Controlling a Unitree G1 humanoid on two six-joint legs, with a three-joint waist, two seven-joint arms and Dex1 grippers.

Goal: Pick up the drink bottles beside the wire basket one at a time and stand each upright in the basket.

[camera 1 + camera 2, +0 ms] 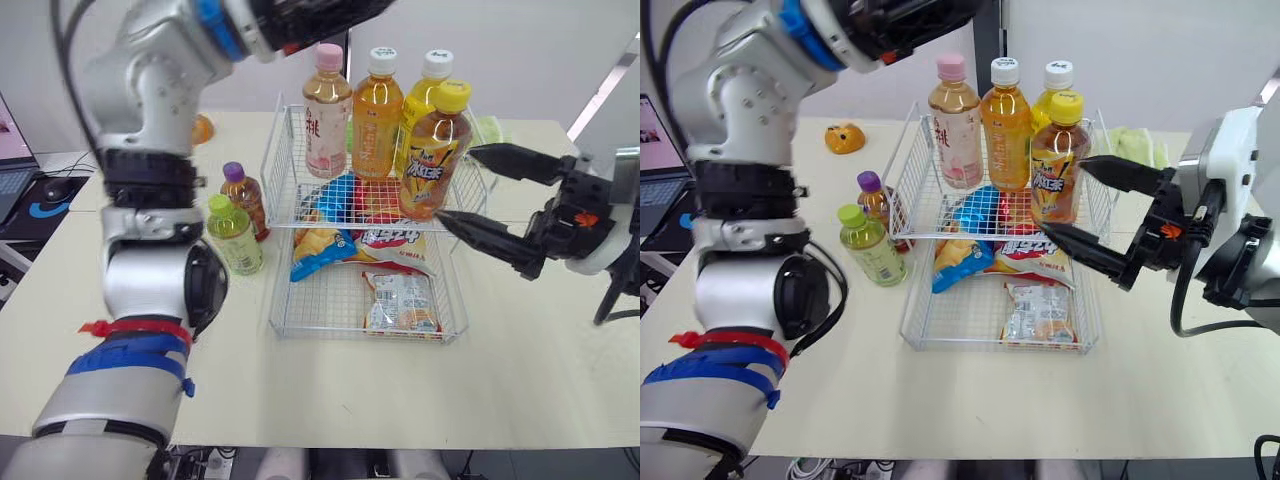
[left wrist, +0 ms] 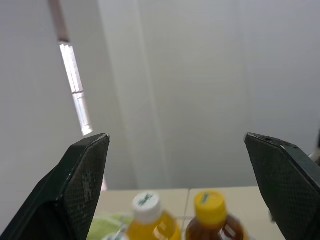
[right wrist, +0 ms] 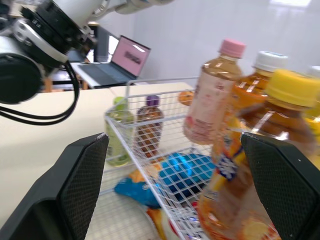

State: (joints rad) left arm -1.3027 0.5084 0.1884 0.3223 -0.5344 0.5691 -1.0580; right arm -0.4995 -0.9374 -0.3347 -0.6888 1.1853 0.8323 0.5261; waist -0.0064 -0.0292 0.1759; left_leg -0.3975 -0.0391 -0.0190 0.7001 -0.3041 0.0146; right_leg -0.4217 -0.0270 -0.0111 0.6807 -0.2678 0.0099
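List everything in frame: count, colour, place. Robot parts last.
wire basket: 1, white, mid table
pink-cap bottle: 1, upright, basket's far end
white-cap bottles: 2, orange drink and yellow drink, upright, same row
yellow-cap bottle: 1, amber, upright in basket, just in front of that row
purple-cap bottle: 1, on table left of basket
green-cap bottle: 1, beside it
snack packets: several, blue, red, yellow, white, lying in basket
orange object: 1, table's far left
green item: 1, behind basket's right side, unclear what
laptop: 1, off table's left
table: 1, cream
left gripper: open, raised above bottle tops
right gripper: open, at yellow-cap bottle
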